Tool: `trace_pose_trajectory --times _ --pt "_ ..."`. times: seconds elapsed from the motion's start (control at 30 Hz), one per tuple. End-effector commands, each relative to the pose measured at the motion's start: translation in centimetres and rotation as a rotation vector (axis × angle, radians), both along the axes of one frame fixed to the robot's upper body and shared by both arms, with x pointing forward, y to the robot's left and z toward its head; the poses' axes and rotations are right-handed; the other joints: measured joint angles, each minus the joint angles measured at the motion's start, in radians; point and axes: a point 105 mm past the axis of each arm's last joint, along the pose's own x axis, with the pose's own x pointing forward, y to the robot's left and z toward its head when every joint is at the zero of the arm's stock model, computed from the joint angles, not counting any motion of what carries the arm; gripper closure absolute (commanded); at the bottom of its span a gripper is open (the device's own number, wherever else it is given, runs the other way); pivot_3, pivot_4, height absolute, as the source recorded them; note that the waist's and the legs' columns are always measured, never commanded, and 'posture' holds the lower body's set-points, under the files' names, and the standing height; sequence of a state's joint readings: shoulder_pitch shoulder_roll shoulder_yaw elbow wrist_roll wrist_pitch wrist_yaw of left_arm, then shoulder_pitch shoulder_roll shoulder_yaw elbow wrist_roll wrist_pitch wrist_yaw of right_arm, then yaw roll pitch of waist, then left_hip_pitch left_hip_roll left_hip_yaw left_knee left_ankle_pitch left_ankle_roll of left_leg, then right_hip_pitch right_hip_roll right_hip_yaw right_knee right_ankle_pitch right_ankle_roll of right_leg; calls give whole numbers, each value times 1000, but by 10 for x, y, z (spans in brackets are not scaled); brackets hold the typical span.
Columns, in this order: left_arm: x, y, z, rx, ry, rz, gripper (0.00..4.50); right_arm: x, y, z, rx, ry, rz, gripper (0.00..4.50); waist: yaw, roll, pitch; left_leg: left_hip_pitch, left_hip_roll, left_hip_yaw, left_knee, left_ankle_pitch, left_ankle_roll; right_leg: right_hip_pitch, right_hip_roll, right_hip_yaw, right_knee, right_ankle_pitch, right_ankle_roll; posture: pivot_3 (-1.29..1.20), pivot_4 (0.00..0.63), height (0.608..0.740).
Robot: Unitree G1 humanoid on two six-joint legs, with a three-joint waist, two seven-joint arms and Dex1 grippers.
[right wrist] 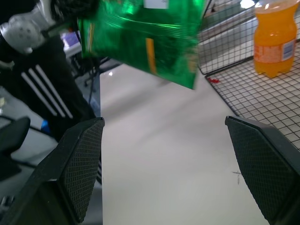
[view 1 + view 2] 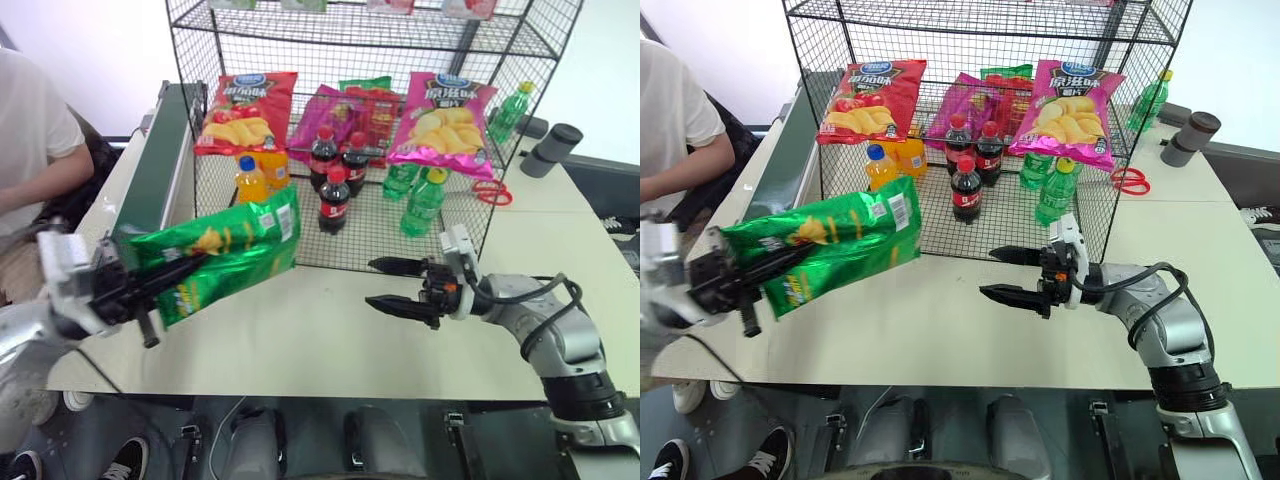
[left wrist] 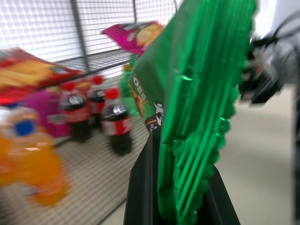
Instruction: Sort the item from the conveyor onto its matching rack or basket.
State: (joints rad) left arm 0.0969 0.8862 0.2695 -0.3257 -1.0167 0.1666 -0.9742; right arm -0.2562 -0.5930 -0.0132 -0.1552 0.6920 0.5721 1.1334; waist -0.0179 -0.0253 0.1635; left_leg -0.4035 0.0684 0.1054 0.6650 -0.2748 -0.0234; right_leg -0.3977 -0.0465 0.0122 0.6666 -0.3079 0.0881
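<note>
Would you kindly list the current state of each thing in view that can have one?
Left gripper: shut on the green crisp bag.
Green crisp bag: lifted off the table, held by one edge.
Right gripper: open, empty, above the table.
Cola bottles: upright, capped, inside the wire rack.
Orange drink bottle: upright, capped.

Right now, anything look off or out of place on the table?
Red scissors lie on the table just outside the wire rack, unlike the snacks and drinks. Otherwise nothing spilled: the cola bottles stand upright, and the left gripper holds the green crisp bag clear of the table.
</note>
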Motion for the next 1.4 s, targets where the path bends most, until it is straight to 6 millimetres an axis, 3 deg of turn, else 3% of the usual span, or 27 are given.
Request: trace_pose_trajectory --times 0.03,0.17,0.23,0.37,0.47,0.63,0.73,0.87,0.97,1.17,1.2,1.4 --pt "-5 -21 2 -71 75 -195 4435 -9 1 20 67 -11 13 172 1 1 0 0 0 0 0 0 0 0 0 0 0 0 0 0 150 740" --pt "1 -35 6 -158 154 -334 4435 -10 -3 18 39 -34 -2 172 4 1 0 -1 0 0 0 0 0 -1 0 1 -1 0 0 0 150 740" --pt "4 -42 5 -179 185 -393 4435 -8 -3 22 66 -31 -12 172 5 1 0 -1 -1 0 1 0 0 0 0 1 -1 0 0 0 150 740" --pt "12 -54 21 -274 199 -492 4435 -18 -3 36 137 29 50 172 5 1 1 -1 -1 0 1 0 0 0 0 1 0 0 0 0 150 740" --pt "15 -53 37 -385 234 -530 4435 -25 7 48 216 51 93 172 4 1 0 -2 -1 -1 1 0 0 0 0 1 0 0 0 0 150 740" --pt "19 -44 46 -472 316 -551 4435 -30 21 64 290 62 146 172 -1 1 1 -2 0 -2 1 0 0 -1 0 2 0 0 0 0 150 740" --pt "22 -41 43 -488 360 -543 4435 -32 24 74 340 84 193 172 2 1 1 -2 0 -2 1 0 0 -1 0 2 0 0 0 0 150 740" --pt "22 -39 35 -478 408 -534 4435 -40 30 72 307 130 263 172 6 1 0 -2 -1 -2 1 0 0 -1 -1 1 0 0 0 0 150 740" --pt "15 -42 17 -382 438 -540 4500 -47 33 65 259 154 297 1107 5 1 0 -3 -1 -1 1 0 0 -2 -1 1 -1 0 0 0 150 740" --pt "17 -43 13 -374 395 -520 4500 -49 37 59 241 207 311 4091 4 1 0 -3 -1 -2 1 0 0 -2 0 1 -1 0 0 0 150 740" --pt "19 -44 11 -360 376 -507 4500 -50 38 58 234 209 313 4415 4 1 0 -3 -1 -2 1 0 0 -2 -1 1 -1 0 0 0 150 740" --pt "32 -42 10 -354 321 -415 4500 -49 39 53 196 187 300 4415 5 1 0 -4 -1 -2 1 0 0 -2 -1 1 -1 0 0 0 150 740"
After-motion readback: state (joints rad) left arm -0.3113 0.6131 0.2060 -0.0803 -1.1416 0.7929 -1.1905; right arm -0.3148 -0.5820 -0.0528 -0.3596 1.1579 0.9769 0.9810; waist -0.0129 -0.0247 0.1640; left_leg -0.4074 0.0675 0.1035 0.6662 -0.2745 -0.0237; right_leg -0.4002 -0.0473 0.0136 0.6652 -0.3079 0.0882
